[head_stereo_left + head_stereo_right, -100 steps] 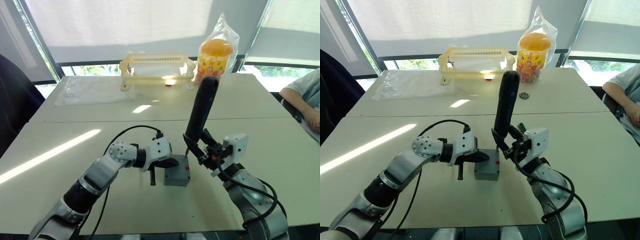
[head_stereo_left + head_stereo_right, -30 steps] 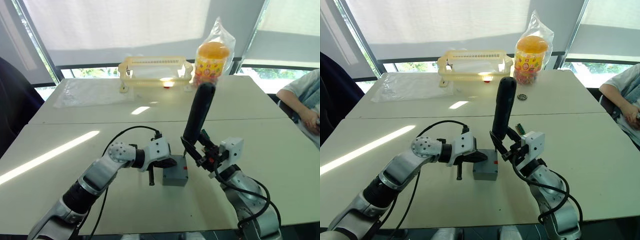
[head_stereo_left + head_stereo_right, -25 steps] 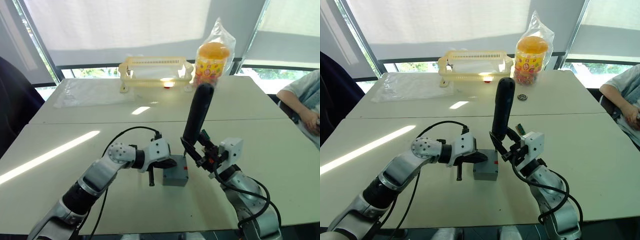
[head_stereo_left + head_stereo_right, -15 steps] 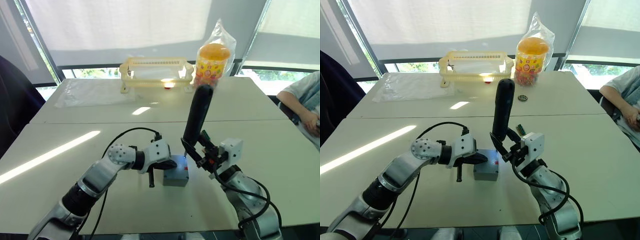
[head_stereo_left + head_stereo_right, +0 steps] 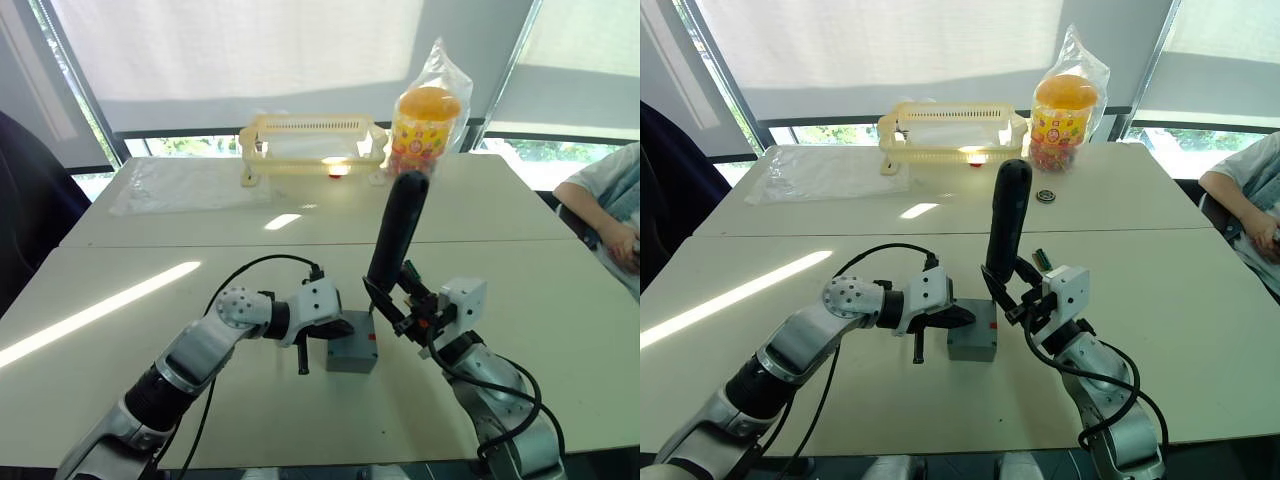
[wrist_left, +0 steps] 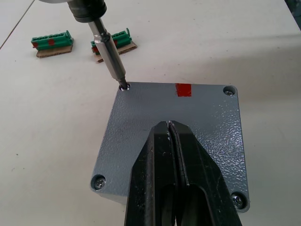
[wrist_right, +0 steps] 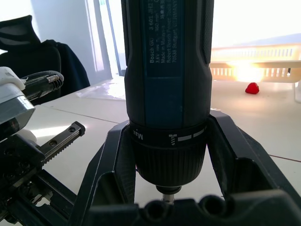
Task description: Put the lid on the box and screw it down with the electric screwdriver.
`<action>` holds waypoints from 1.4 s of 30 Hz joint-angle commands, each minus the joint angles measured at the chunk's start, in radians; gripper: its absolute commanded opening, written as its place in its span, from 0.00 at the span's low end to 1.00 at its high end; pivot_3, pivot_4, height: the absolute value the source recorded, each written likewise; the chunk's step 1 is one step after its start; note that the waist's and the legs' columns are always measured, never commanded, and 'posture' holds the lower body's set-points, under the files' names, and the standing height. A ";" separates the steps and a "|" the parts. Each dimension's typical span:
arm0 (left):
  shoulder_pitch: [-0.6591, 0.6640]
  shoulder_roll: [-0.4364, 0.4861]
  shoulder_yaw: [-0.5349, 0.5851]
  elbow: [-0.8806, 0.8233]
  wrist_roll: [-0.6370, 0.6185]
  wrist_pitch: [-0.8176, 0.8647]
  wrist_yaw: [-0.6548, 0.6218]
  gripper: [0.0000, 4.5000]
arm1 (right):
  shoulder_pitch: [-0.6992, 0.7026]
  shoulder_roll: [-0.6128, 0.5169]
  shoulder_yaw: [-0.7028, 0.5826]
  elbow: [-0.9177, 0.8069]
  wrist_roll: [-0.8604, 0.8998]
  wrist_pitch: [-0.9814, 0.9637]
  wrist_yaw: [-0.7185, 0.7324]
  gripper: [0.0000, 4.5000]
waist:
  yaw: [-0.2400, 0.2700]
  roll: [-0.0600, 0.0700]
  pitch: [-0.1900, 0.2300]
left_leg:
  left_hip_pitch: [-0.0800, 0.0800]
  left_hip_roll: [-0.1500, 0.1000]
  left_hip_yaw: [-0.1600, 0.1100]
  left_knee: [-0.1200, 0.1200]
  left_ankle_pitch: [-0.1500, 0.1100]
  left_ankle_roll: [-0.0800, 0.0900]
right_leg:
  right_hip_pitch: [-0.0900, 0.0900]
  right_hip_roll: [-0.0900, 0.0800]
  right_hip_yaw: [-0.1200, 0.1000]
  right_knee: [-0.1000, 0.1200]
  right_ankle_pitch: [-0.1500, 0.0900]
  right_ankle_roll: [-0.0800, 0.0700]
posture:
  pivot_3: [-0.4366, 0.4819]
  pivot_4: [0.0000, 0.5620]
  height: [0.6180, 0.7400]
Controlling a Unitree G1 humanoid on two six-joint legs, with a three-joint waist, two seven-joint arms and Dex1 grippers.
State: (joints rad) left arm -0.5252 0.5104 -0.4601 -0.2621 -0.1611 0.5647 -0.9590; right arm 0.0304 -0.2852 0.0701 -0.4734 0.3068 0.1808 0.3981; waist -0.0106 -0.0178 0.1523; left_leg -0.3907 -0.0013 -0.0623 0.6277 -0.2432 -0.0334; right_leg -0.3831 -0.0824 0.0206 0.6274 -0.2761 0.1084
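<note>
Left arm is extended forward and inward, elbow bent; left pincer (image 6: 173,162) is held fingers pressed together, laid flat and pressed down. Right forearm is angled up and inward, wrist raised; right pincer (image 7: 169,155) is clamped around a thick upright cylinder.

table (image 5: 790,260) | box (image 5: 972,342) | 2 connectors (image 6: 51,41) | basket (image 5: 952,131) | jar (image 5: 1060,115)

We log: strong daylight from shaded windows (image 5: 250,50) at rear, scene bright. Sunlit stripe across bench (image 5: 100,310) on our left, smaller glare patch mid-bench. Hot glare spot on pale basket (image 5: 952,128); right wrist view backlit, basket blown out, electric screwdriver (image 7: 165,94) body dark. Left wrist view evenly lit, sharp, soft shadows.
</note>
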 commanded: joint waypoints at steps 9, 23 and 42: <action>0.014 0.002 -0.044 0.037 0.036 0.032 0.001 0.00 | -0.003 -0.017 -0.026 0.025 0.012 0.083 -0.016 0.39 | 0.001 0.000 0.000 | 0.000 0.000 0.000 0.000 0.000 0.000 | 0.001 -0.001 0.000 -0.002 0.000 0.000 | 0.48 0.27 1.00; 0.060 -0.044 0.056 -0.036 -0.067 0.107 0.044 0.00 | -0.366 -0.235 -0.391 -0.218 1.005 0.526 -0.307 0.39 | 0.001 0.010 0.014 | -0.011 -0.002 0.000 0.000 0.000 0.001 | -0.009 -0.005 -0.001 -0.001 0.001 0.001 | 0.48 0.27 1.00; -0.080 0.154 0.240 -0.273 -0.333 0.340 -0.023 0.00 | -0.297 -1.095 -0.393 0.495 1.170 1.187 0.028 0.39 | -0.003 0.014 0.043 | -0.021 -0.001 0.004 0.001 -0.006 0.015 | -0.022 0.003 -0.002 0.003 -0.001 0.006 | 0.48 0.27 1.00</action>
State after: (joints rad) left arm -0.6011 0.6516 -0.2219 -0.4875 -0.4847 0.9115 -0.9812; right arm -0.2440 -1.3552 -0.2857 0.0156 1.5105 1.3628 0.3577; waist -0.0132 -0.0039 0.1954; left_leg -0.4120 -0.0026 -0.0580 0.6290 -0.2490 -0.0185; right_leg -0.4056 -0.0796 0.0191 0.6316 -0.2773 0.1142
